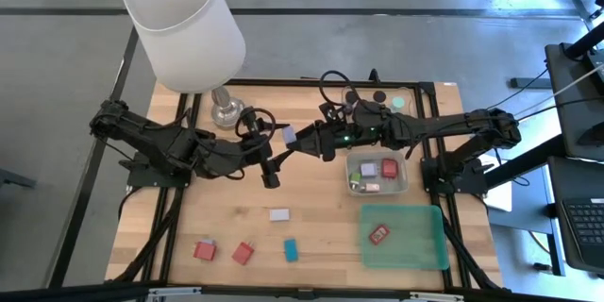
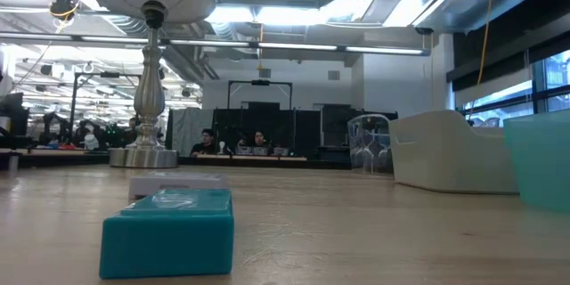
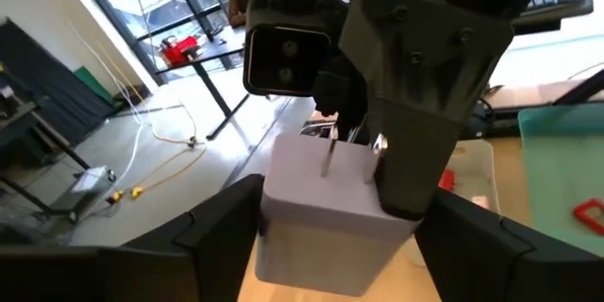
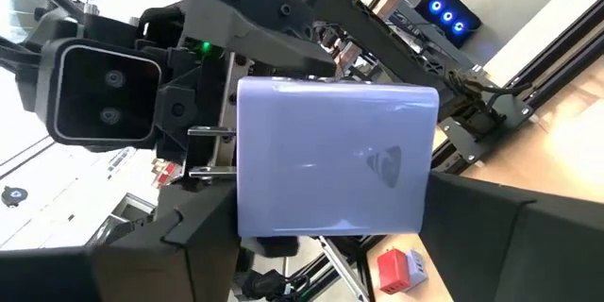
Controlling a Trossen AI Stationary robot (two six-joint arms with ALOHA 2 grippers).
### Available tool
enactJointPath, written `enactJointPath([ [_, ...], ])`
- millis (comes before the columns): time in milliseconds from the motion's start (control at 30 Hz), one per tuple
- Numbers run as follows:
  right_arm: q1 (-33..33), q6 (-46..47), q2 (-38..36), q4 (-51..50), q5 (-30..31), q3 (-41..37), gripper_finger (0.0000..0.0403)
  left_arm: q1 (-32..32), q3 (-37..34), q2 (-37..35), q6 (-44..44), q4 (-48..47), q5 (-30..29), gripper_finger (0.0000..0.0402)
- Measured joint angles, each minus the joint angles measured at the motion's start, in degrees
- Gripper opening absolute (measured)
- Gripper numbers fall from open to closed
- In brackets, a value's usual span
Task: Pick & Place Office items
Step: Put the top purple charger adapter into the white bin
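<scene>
Lavender block [image 1: 290,136] hangs mid-air above the worktop [image 1: 311,236] centre, pinched at once by the left claw [image 3: 330,236] and the right claw [image 4: 330,236]; a handover looks in hand; next, one claw must let go, likely the left, so the right can carry it to the clear tray [image 1: 404,187] nearby.

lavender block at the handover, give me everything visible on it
The lavender block is a smooth, glossy, plastic-looking box with rounded corners, a faint embossed mark on one broad face and two metal prongs on one side, like a plug adapter. It hangs in mid-air above the table's middle, between the two arms. The left pincer and the right pincer each have fingers flanking it, apparently gripping. Nothing else touches it.
</scene>
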Motion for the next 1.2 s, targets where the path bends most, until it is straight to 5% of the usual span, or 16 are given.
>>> enactJointPath([
  [267, -2.6, -0.7, -0.1, -5.6, -1.5, -0.2, 0.0261, 0.0, 0.1, -0.1, -7.9, -3.2, -1.7, 0.0302],
  [633, -5.2, -5.0, -7.7, -35.5, -0.6, -0.2, 0.0261, 0.0, 0.1, -0.2, -22.0, -15.9, -1.7, 0.0308],
  [1067, 3.1, 4.8, -15.2, -74.8, 15.6, -0.1, 0.0267, 0.8, 0.1, -0.1, -25.6, -20.8, -1.4, 0.0308],
  [1200, 5.8, 9.8, -14.9, -79.6, 16.4, -4.3, 0.0267, 0.9, 0.1, -0.1, -25.4, -21.2, -1.4, 0.0308],
])
